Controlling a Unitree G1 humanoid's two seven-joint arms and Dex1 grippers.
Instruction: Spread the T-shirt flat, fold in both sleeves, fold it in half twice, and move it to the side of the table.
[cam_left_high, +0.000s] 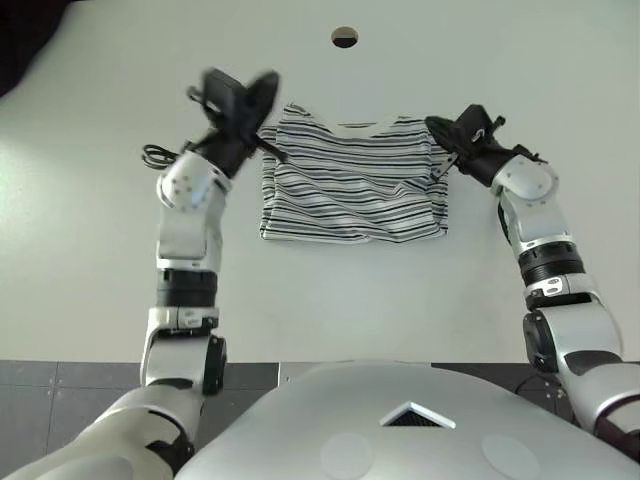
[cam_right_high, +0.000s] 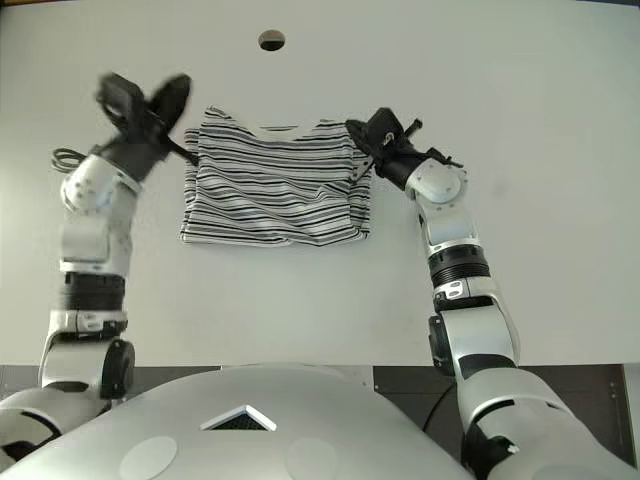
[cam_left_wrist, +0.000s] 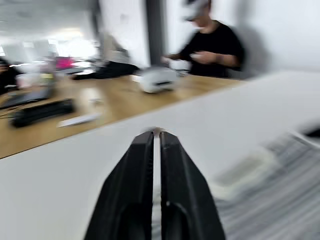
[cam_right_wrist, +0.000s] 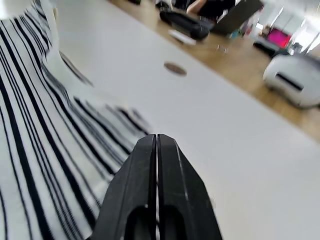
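The black-and-white striped T-shirt (cam_left_high: 350, 185) lies on the white table (cam_left_high: 90, 260), folded into a rough rectangle with its collar at the far edge. My left gripper (cam_left_high: 266, 86) is lifted above the table just off the shirt's far left corner; in the left wrist view its fingers (cam_left_wrist: 172, 170) are shut with nothing between them, and the shirt (cam_left_wrist: 280, 200) lies off to one side. My right gripper (cam_left_high: 433, 126) is at the shirt's far right corner. Its fingers (cam_right_wrist: 172, 170) are shut just above the striped cloth (cam_right_wrist: 40, 150), with no fabric seen between them.
A round dark hole (cam_left_high: 344, 38) sits in the table beyond the shirt. Bare white table stretches to the left, right and front of the shirt, and the front edge (cam_left_high: 330, 361) runs close to me. Beyond the table stands a wooden desk (cam_left_wrist: 75, 105) with a person at it.
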